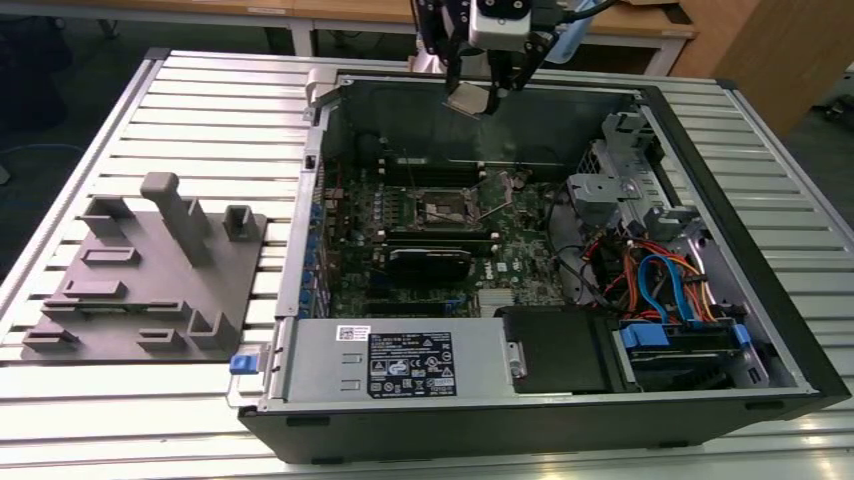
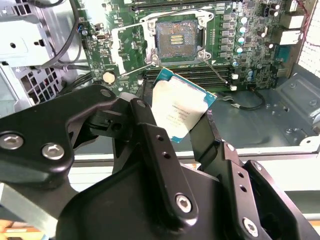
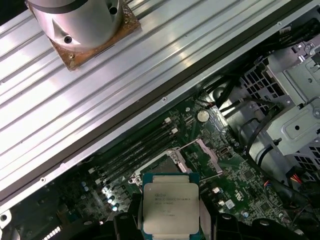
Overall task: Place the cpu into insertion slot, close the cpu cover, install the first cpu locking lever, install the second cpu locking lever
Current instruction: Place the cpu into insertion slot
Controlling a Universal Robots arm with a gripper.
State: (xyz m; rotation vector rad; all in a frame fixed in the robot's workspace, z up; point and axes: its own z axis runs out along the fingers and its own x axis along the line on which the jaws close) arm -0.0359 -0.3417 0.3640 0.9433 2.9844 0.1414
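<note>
1. Our hand [image 1: 471,92] is pinching the cpu [image 1: 470,99], a small flat square chip with a dull silvery top and a green rim. One black finger presses on each of two opposite edges, as both wrist views show.
2. The cpu hangs in the air above the far wall of the open black computer case [image 1: 754,215]. The case lies on its side on the slatted aluminium worktop [image 1: 200,110], and the chip is towards the worktop's far edge.
3. The insertion slot [image 1: 445,206], a square socket with a dark centre and a metal rim, sits in the green circuit board. It is well apart from the chip and bare.
4. In the second wrist view the cpu cover [image 2: 117,49], a thin silver frame, appears swung aside next to the slot, so the way in looks free.
5. We judge the step in hand to be carrying the chip to the slot.
6. To do it well, we should keep the chip level, square its edges to the slot's rim, and come down straight and slowly.
7. The chip looks tilted in the second wrist view, so levelling matters, and we should not press it onto the slot's contacts.
</note>
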